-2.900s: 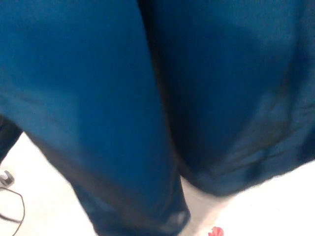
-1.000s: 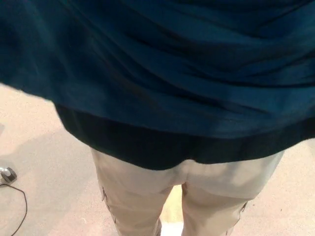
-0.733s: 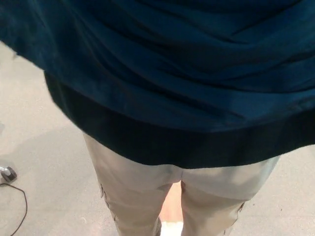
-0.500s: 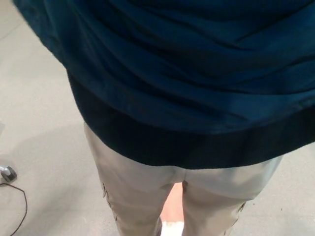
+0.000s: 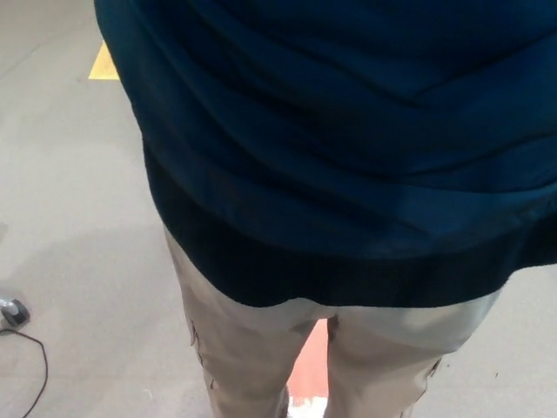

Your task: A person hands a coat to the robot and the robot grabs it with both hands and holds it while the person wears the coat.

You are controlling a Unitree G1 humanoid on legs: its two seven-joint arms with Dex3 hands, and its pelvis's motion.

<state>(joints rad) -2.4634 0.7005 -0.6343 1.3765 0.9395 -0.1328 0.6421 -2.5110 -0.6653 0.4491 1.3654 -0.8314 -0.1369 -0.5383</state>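
1. A dark blue coat (image 5: pixel 348 139) is hanging over a person's back, filling the upper right, above beige trousers (image 5: pixel 252 348).
2. Neither robot hand is showing, so its grip cannot be told.
3. The coat is looking soft and light, likely best held at the shoulders.

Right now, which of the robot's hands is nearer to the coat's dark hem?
Neither can be judged: no robot hand shows in the head view. The blue coat, its dark hem and the person's beige trousers are visible.
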